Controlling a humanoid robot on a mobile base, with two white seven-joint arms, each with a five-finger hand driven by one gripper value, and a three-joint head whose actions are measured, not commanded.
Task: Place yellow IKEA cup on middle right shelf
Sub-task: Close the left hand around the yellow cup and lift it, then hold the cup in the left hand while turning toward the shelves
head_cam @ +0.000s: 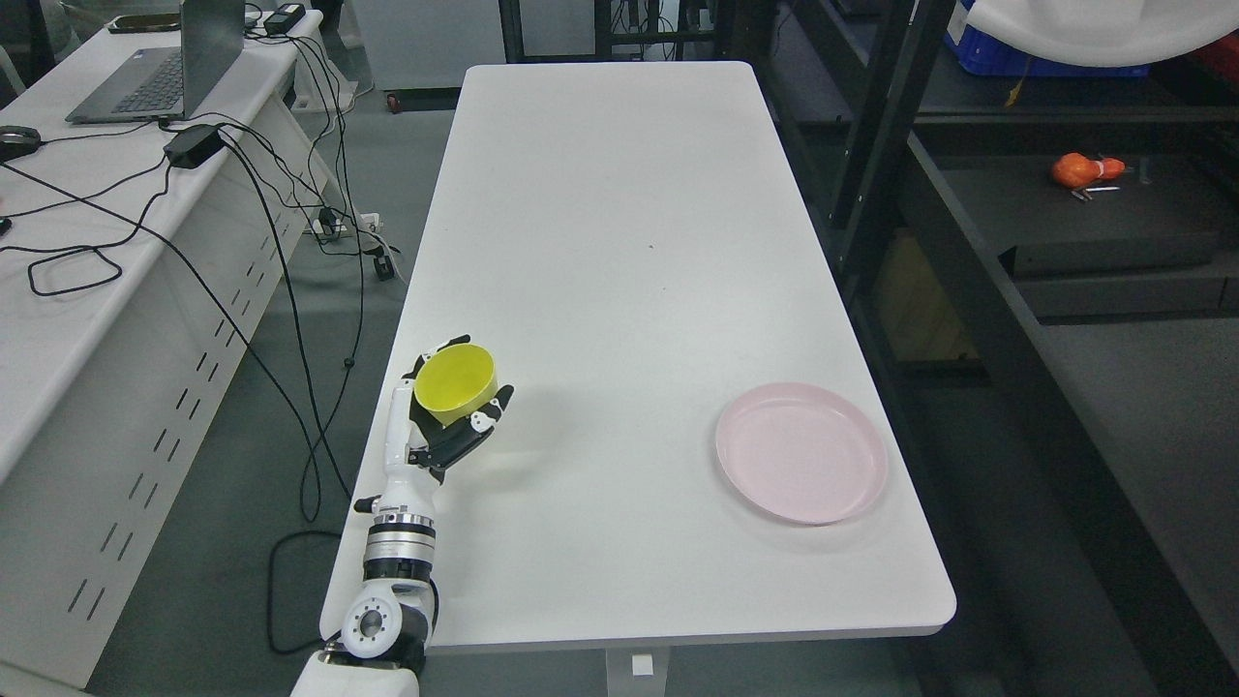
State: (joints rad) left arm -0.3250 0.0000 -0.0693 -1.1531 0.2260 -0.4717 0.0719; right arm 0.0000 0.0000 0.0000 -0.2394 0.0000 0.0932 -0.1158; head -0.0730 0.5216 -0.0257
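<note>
White counter (629, 242) carries a pink plate (801, 451) near right. Left hand (455, 421) grips the yellow cup (455, 384), seemingly lifted. Swinging right toward the dark shelf (1113, 208), a loose grip could drop it.

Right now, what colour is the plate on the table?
Pale pink plate, plain, no pattern; seen in the head view.

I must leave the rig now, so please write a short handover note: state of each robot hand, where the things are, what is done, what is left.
Left robot hand: shut on the yellow cup, held at the white table's left edge.
Right robot hand: not in view.
Pink plate: lies on the table, near right, untouched.
Done: cup grasped.
Left: carry it to the black shelf unit on the right and set it on the middle right shelf.
</note>
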